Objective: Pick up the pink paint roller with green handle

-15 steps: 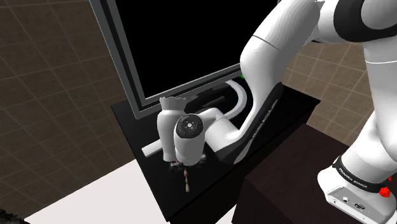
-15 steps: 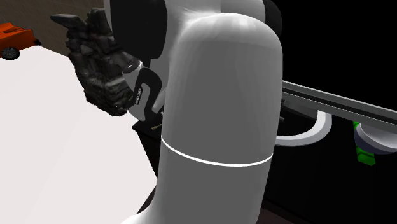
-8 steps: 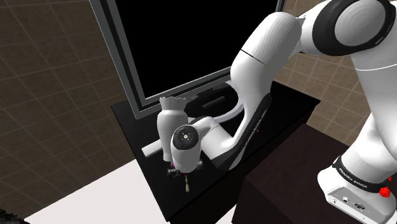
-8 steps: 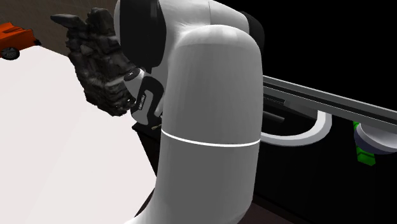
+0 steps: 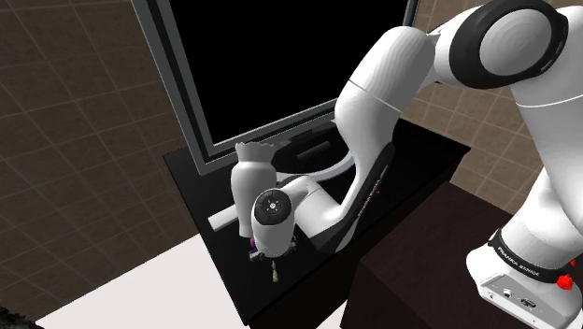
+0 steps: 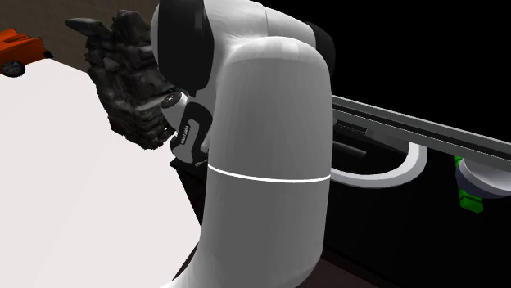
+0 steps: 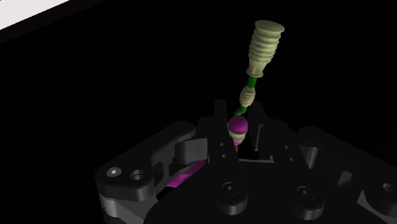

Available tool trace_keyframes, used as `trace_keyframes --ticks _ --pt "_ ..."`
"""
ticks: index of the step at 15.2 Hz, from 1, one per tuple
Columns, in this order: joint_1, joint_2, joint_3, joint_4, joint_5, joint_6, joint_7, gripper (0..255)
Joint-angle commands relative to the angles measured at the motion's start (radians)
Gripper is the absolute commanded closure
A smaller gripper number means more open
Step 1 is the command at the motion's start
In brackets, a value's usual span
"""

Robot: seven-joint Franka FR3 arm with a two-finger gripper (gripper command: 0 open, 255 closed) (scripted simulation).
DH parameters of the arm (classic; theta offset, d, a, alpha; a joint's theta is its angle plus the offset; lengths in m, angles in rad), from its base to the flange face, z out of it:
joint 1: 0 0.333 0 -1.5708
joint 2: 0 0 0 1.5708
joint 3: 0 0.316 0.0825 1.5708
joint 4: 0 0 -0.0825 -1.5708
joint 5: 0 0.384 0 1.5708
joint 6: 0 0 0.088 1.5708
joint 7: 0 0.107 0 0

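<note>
Gripper [image 7: 238,125] state: cannot tell, black against black. Paint roller [image 7: 263,44] location: at gripper tip, magenta end partly hidden by gripper body; pale ribbed handle, green shaft projecting beyond.

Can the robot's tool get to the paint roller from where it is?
Probably yes. The tool sits right over the pink end of the paint roller, and nothing stands between them.

Shoulder view: high beside the stand [image 5: 523,271], looking down over the black worktop [image 5: 430,154] | second exterior view: very close behind the arm [image 6: 270,123], facing across the worktop | wrist view: just above the worktop, along the tool [image 7: 239,125] | shared: arm, worktop.
</note>
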Motion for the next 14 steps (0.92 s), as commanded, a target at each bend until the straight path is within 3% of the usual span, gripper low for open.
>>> trace_keyframes --ticks 1,5,14 --pt "0.0 0.0 0.0 0.001 0.0 0.0 0.0 255" --pt "0.0 -0.001 -0.001 -0.002 -0.002 0.001 0.003 255" --pt "-0.054 -0.107 0.07 -0.049 0.092 -0.046 -0.074 255"
